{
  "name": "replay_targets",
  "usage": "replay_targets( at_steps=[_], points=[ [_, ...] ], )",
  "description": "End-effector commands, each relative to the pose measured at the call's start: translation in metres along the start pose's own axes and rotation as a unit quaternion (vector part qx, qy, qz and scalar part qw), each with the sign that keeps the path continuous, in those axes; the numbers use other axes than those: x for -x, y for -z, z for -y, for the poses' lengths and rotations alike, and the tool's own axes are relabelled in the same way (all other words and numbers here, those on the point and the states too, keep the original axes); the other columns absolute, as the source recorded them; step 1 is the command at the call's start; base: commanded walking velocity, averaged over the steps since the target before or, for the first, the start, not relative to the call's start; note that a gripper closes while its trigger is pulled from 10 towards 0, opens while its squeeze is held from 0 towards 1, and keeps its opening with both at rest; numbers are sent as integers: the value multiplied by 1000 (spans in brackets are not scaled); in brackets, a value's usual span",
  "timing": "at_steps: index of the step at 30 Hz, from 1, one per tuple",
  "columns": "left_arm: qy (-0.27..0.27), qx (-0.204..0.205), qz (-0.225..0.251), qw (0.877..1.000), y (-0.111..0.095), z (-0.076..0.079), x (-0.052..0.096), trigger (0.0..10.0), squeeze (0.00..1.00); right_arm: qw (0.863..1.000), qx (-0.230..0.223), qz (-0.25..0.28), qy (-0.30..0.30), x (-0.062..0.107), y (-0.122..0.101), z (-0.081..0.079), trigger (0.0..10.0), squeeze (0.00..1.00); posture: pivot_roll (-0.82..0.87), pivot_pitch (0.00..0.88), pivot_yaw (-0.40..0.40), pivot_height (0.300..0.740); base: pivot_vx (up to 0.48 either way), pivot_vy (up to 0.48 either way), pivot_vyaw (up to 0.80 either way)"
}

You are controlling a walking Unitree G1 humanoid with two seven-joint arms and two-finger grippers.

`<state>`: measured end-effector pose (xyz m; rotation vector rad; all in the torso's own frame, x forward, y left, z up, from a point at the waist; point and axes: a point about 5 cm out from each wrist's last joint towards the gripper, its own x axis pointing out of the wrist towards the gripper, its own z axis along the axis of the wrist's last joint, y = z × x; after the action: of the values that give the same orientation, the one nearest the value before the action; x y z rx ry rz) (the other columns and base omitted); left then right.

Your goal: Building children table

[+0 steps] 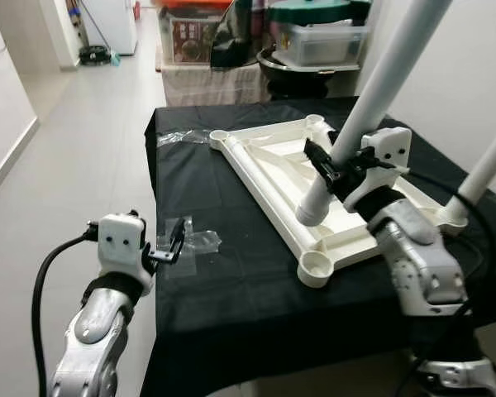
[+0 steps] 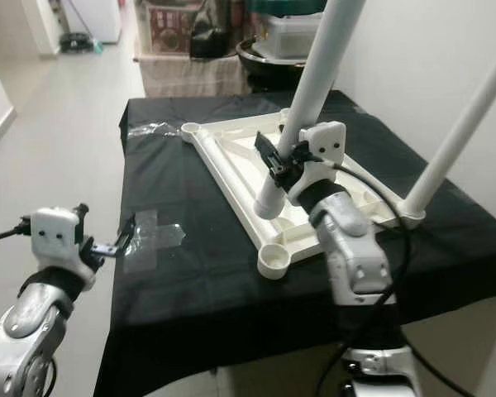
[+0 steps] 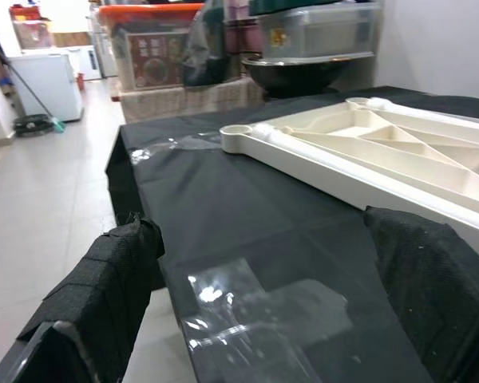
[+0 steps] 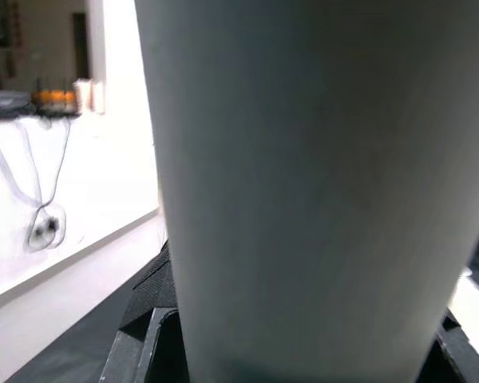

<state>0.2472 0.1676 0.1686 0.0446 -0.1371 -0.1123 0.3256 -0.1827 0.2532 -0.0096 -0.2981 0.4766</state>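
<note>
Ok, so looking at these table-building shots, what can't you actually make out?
- White table leg held in the right gripper: its top is cut off by the upper edge in both eye views.
- Second leg: its upper end runs past the right edge.
- Right wrist view: the leg hides the tabletop frame behind it.
- Clear plastic bag near the left gripper: contents too small to tell.

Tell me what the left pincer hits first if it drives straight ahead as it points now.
Probably the storage boxes past the far end of the black tablecloth, ahead of the open left pincer; lower down, short of them, sits the white tabletop frame. Depth is uncertain.
</note>
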Motion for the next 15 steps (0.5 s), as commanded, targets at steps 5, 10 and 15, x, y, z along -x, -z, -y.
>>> replay_targets(
  at_steps=[5,10,15],
  points=[
    [14,7,-11,1000,6,0,5,10000,0,994,3,-51,-99,7,2,22,10000,0,92,0,-72,740,0,0,0],
    [16,16,-14,1000,8,2,7,10000,0,988,-24,-84,-130,8,17,29,10000,0,97,0,-75,740,0,0,0],
    [28,32,-14,999,8,4,9,10000,0,981,-48,-99,-158,7,34,19,10000,0,107,0,-77,740,0,0,0]
  ],
)
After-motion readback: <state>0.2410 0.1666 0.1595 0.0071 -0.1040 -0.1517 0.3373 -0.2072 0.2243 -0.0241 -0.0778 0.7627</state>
